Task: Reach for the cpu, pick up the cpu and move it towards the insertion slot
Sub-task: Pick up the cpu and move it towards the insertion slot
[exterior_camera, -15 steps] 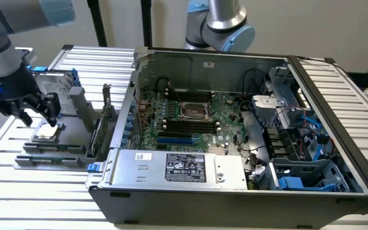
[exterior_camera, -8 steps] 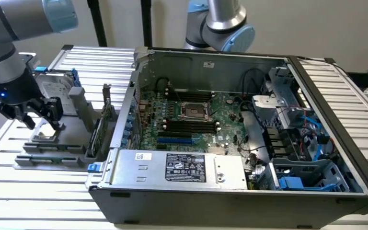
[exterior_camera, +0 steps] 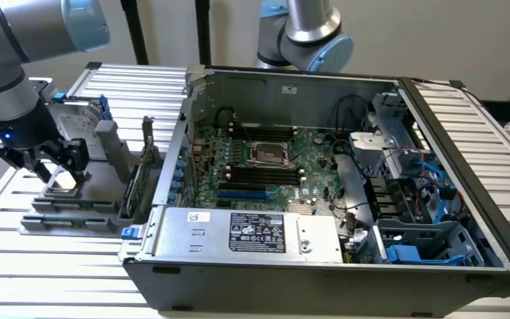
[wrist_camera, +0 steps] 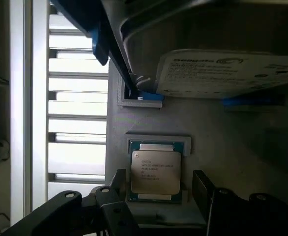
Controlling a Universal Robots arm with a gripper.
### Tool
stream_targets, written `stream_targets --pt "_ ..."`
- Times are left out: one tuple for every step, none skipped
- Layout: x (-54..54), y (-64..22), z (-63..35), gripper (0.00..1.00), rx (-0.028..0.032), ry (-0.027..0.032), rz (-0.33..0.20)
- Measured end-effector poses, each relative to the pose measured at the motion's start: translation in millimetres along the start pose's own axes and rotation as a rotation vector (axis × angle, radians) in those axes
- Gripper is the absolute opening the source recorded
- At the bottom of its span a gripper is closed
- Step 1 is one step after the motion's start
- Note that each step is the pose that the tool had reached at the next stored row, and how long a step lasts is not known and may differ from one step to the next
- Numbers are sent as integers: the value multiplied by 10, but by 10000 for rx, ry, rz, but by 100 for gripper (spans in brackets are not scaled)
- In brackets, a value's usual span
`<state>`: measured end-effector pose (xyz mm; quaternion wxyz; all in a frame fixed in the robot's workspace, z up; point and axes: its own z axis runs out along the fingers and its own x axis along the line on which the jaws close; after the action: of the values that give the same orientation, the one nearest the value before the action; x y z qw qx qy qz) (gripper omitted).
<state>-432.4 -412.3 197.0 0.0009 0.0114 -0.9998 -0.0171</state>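
Wrist view: small square silver-grey cpu [wrist_camera: 155, 172] lies between the jaws of the black pincer [wrist_camera: 159, 191], spread wide; exterior view puts the shiny-framed insertion slot [exterior_camera: 270, 153] at the pincer's three o'clock.

Room flanks cpu [wrist_camera: 155, 172] — hard drive [wrist_camera: 232, 73] (blue-railed) nearby.

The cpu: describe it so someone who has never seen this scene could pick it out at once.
On the exterior view's left of the open computer case stands a grey fixture, under the open gripper. The cpu lies flat in a square pocket there. It is a small silver square with printed text, unlike the larger hard drive with blue rails.
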Motion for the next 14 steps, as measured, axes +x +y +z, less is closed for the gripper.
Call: stream_targets --pt "0 0 7 65 0 0 4" --pt "0 1 12 65 0 1 10" --pt "0 4 16 65 0 2 21" --pt "0 7 19 65 0 4 29" --pt "0 11 22 65 -1 4 36" --pt "-1 15 25 65 -2 8 41" --pt "-1 18 27 65 -2 16 45" --pt "-1 21 31 65 -2 22 49" --pt "-1 24 34 65 -1 32 53" --pt "-1 29 37 65 -1 41 57" --pt "-1 32 42 65 -1 51 60" --pt "-1 36 47 65 -1 57 64" --pt "-1 40 55 65 -2 63 67" --pt "-1 43 60 65 -2 70 69"
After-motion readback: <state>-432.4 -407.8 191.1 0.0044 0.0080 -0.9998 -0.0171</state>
